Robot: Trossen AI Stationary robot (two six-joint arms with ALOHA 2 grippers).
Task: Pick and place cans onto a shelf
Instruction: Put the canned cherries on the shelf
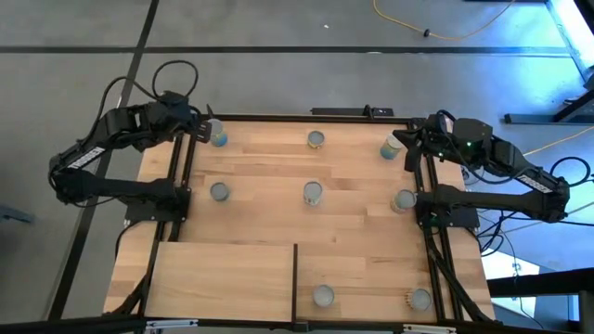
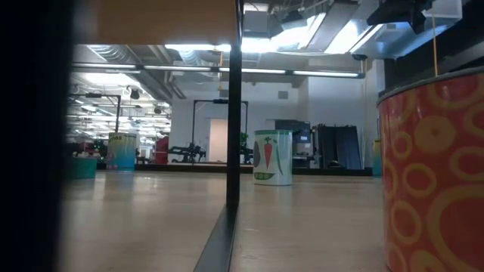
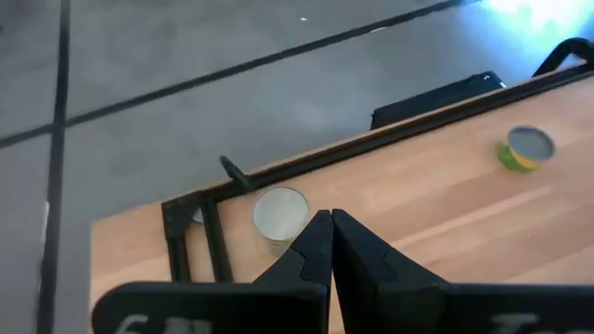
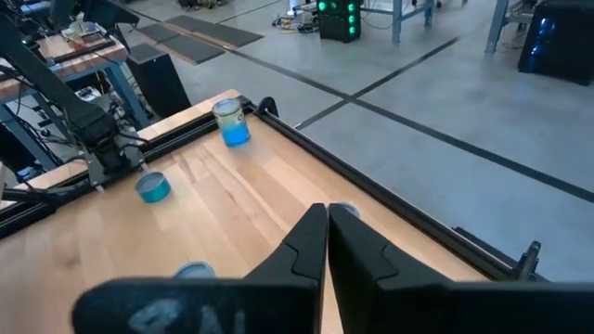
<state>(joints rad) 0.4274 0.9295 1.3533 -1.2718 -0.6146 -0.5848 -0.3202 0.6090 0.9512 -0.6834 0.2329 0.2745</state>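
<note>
Several cans stand on their bases on the planked table. Three are in a far row (image 1: 218, 137) (image 1: 316, 139) (image 1: 390, 147), three in a middle row (image 1: 219, 191) (image 1: 313, 192) (image 1: 404, 199), and two near the front (image 1: 322, 295) (image 1: 419, 299). The shelf (image 1: 223, 283), a pale board with a black upright edge (image 1: 295, 278), covers the near left. My left gripper (image 1: 206, 130) is shut, above and beside the far-left can (image 3: 280, 215). My right gripper (image 1: 406, 139) is shut, above and beside the far-right can (image 4: 345, 210), which its fingers hide only at the edge.
Black frame rails run along the table's left (image 1: 181, 176), right (image 1: 425, 186) and far (image 1: 306, 118) edges. In the low view the shelf's upright (image 2: 233, 113) stands in the middle, with a red-orange can (image 2: 435, 174) close on the right and a carrot-printed can (image 2: 272, 157) farther back.
</note>
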